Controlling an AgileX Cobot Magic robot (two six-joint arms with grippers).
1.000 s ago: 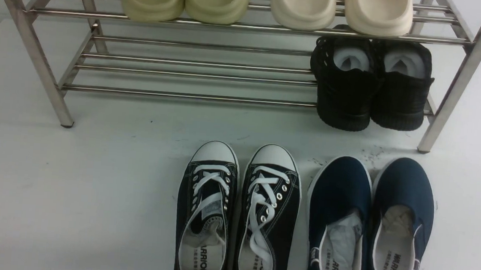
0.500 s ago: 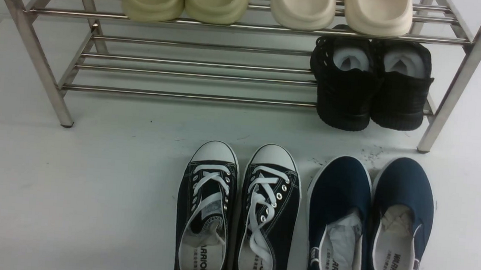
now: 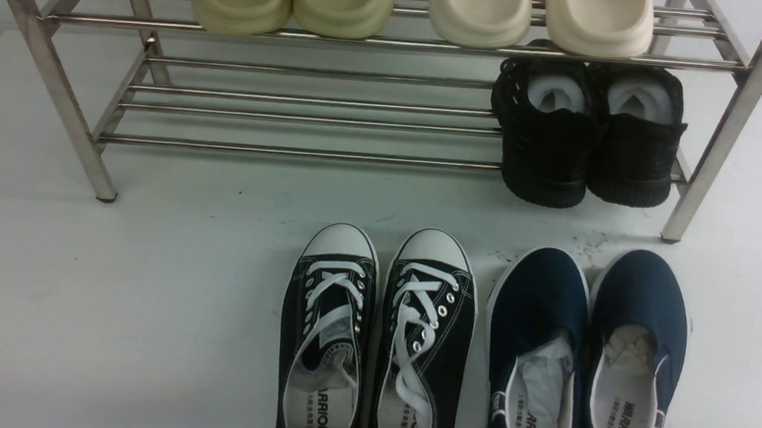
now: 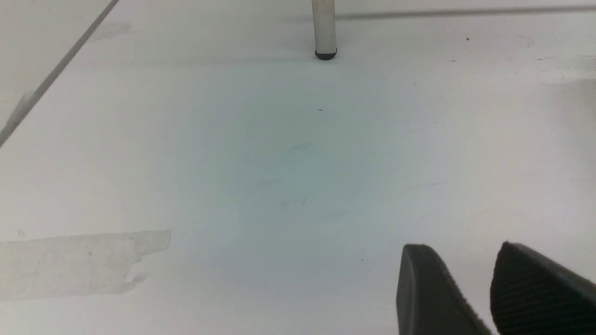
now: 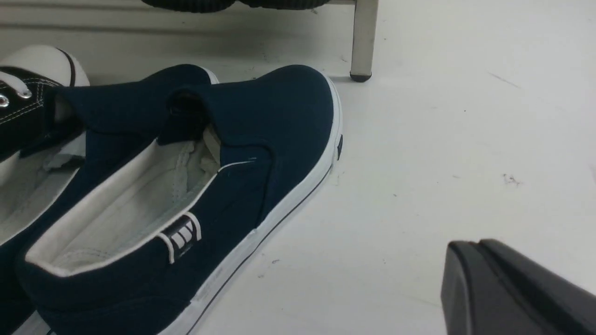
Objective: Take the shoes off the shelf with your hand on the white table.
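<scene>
My right gripper [image 5: 470, 274], jaws together and holding nothing, sits lower right of the navy shoes [image 5: 195, 186] on the white table [image 5: 442, 139].

Navy slip-ons [image 3: 585, 363] side by side on white table [image 3: 143, 304]

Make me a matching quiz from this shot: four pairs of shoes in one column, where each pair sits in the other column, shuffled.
Things:
1. navy slip-ons
2. black lace-up sneakers
3. all-black shoes
4. cream slippers

Places:
A. top tier of the shelf
B. white table, left pair
C. bottom tier
D. white table, right pair

Pairs: 1-D, 2-B, 3-C, 4-A
</scene>
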